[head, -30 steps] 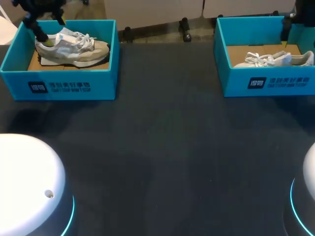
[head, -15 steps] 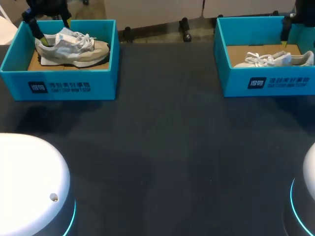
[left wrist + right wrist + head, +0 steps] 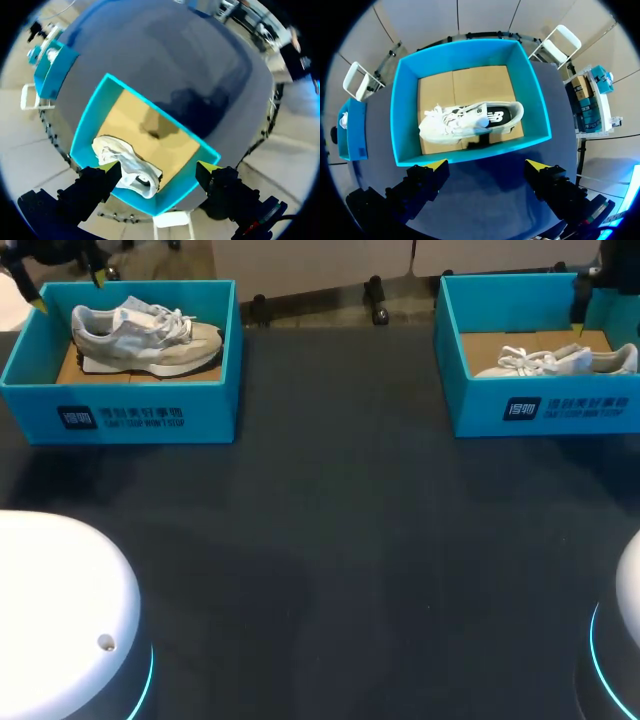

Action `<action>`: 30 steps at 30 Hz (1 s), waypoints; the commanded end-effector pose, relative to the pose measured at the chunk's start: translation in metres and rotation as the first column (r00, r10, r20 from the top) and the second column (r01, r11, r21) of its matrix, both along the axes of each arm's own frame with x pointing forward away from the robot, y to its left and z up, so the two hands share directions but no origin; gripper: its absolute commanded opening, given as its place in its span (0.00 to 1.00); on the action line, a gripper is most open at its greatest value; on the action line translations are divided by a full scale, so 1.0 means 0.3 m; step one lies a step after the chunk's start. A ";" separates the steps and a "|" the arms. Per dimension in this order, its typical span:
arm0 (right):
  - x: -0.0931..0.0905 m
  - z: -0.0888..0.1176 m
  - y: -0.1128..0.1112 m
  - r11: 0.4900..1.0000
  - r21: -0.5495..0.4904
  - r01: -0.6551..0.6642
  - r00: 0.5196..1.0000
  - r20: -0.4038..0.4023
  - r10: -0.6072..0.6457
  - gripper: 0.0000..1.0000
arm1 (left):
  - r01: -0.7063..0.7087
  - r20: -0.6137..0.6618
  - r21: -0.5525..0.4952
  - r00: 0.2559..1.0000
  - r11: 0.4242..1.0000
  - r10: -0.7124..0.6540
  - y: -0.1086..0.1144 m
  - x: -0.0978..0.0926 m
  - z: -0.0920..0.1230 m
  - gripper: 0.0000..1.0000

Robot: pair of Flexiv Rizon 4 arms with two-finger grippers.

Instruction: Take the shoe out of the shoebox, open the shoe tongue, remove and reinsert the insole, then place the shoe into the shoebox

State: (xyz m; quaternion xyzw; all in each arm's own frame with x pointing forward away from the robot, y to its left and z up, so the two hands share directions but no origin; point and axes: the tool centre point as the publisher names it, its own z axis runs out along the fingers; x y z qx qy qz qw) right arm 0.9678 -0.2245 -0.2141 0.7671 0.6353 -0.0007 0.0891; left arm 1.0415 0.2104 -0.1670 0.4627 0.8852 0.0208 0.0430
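Note:
A grey and beige sneaker (image 3: 145, 337) lies in the left teal shoebox (image 3: 125, 415), toe to the right. My left gripper (image 3: 68, 290) hangs open above the box's back left corner, clear of the shoe. In the left wrist view the sneaker (image 3: 127, 165) lies below the open left gripper (image 3: 160, 169), near one finger, at the box's (image 3: 90, 120) end. A white sneaker (image 3: 465, 121) with a dark insole lies in the right teal shoebox (image 3: 470, 152). My right gripper (image 3: 487, 165) is open high above that box's near wall. My right arm (image 3: 610, 265) shows at the back right.
The right shoebox (image 3: 540, 410) stands at the table's back right, and the white sneaker (image 3: 555, 362) in it points left. The dark table (image 3: 330, 540) stretches between and in front of the boxes. Two white robot bases (image 3: 60, 620) sit at the near corners.
My left gripper has moved level away from the grey sneaker's heel and drawn back to the left, above the box corner. The shoe stays in the box. The right arm has not moved.

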 end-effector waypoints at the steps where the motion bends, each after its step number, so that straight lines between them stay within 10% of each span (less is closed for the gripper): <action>1: -0.004 0.000 0.000 1.000 0.000 0.000 1.000 0.002 0.000 1.00 | 0.070 -0.009 -0.001 0.998 0.998 -0.070 0.044 0.032 -0.009 1.00; 30: -0.004 0.000 0.000 1.000 0.000 0.000 1.000 0.002 0.000 1.00 | 0.444 0.009 0.169 0.892 0.880 -0.452 0.176 0.205 -0.144 1.00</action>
